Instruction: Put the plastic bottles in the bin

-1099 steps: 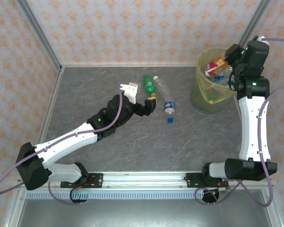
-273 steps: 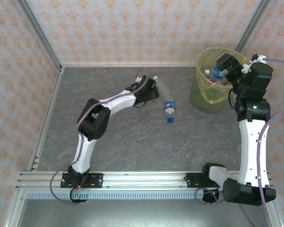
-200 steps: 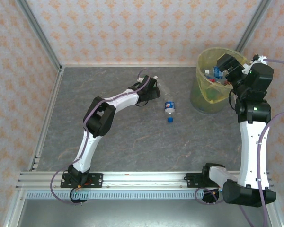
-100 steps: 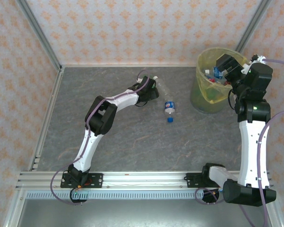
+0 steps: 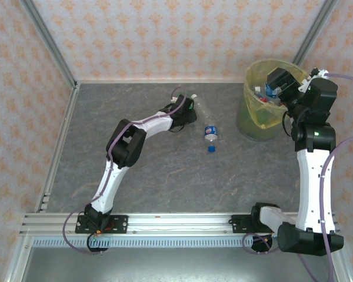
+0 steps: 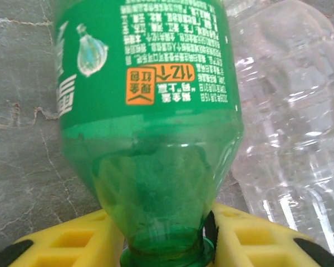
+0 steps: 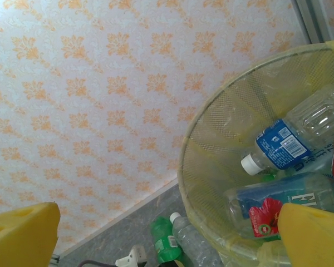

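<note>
I am at the pick-up step: my left claw reaches to the far middle of the table, where the green bottle lies. Its neck sits between my yellow fingers, which press in on both sides. I take that as a grip, though the contact lies at the very bottom of my wrist view and I can't be sure it is firm.

Touching the green bottle on its right is a clear bottle. Nearer and to the right lies a small blue-labelled bottle, with its blue cap on and pointing toward me.

Next I judge the move to be a lift and a carry rightward to the bin at the far right, without dragging the clear bottle along. Several bottles already lie inside. My right claw hangs over the rim, jaws wide apart and empty.
</note>
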Controlling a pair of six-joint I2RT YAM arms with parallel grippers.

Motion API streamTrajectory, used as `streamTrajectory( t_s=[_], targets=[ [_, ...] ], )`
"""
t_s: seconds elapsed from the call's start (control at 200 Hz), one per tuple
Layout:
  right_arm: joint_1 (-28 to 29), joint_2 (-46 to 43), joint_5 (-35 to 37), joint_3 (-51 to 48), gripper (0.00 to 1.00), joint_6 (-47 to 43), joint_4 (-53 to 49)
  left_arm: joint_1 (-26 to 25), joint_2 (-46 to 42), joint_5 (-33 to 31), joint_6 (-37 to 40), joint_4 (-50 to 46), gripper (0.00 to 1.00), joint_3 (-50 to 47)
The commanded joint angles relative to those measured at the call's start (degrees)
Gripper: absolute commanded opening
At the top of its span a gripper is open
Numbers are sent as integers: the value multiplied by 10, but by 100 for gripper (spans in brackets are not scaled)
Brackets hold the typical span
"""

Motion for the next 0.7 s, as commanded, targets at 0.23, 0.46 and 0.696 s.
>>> streamTrajectory(
  t_s=[0.23, 0.46, 0.696],
  targets=[
    [11, -8, -37, -6, 100, 12, 34, 3, -60, -22, 15, 28, 21, -50],
    [15, 1, -56, -12, 100, 30, 47, 3, -127, -28, 25, 46, 20, -107],
    [38, 28, -73, 9, 100, 33, 51, -9, -207, -17, 61, 94, 21, -173]
  ],
)
